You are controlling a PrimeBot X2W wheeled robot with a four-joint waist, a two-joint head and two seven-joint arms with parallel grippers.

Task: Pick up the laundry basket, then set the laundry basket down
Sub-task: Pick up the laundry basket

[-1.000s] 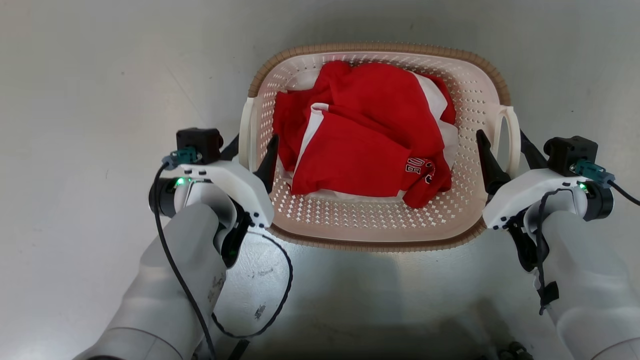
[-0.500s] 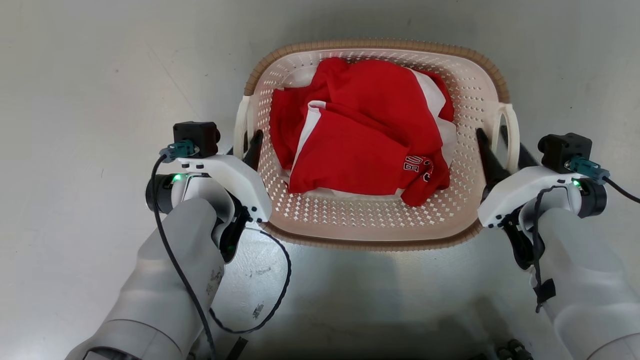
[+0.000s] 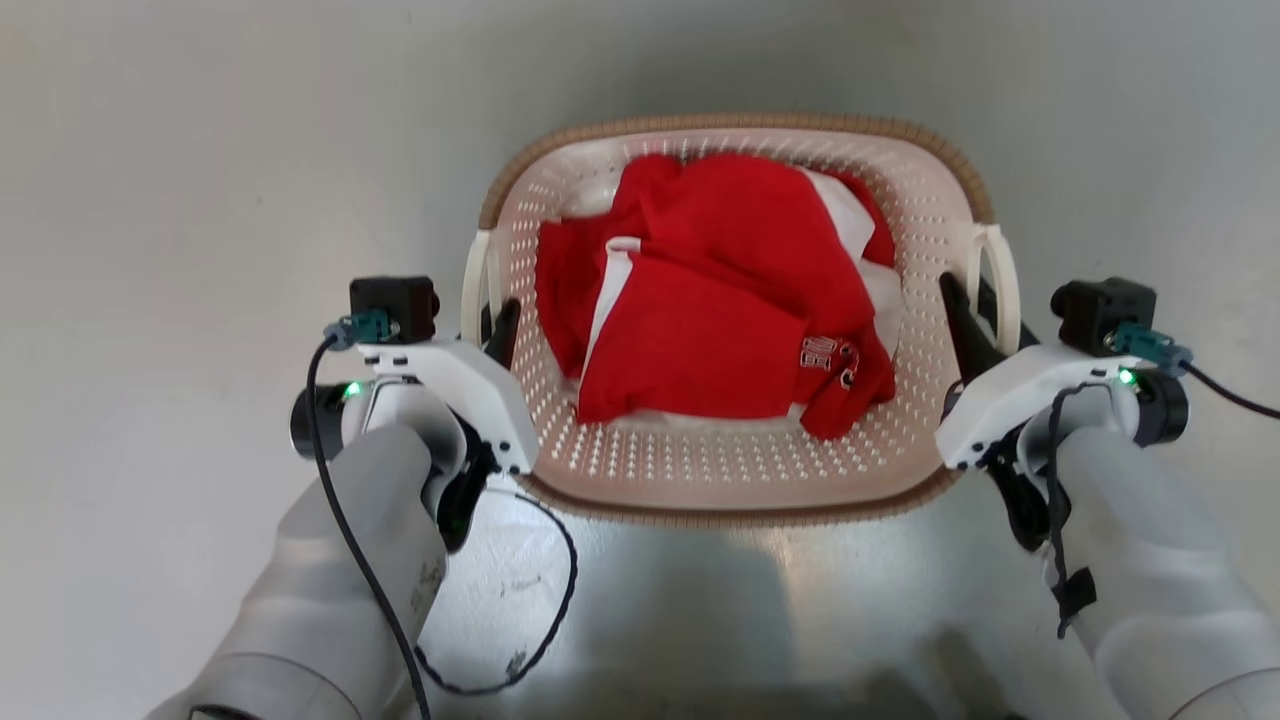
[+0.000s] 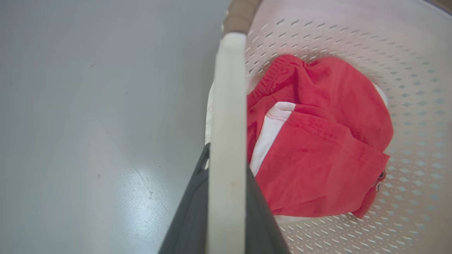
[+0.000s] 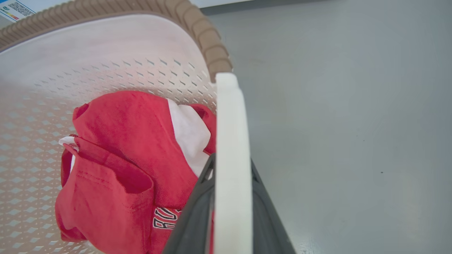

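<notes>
Left hand (image 3: 492, 320) and right hand (image 3: 972, 305) each clamp 1 white loop handle (image 4: 226, 106) of the cream perforated plastic laundry basket (image 3: 740, 512), which is centred between both arms over the grey floor (image 3: 150, 200). Recommended: move both sides evenly, so the red clothing (image 3: 720, 330) does not slide.

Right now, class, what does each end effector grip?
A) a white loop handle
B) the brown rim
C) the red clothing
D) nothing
A: each wrist view shows a white loop handle of the laundry basket clamped between dark fingers, for the left end effector and the right end effector alike.
</notes>
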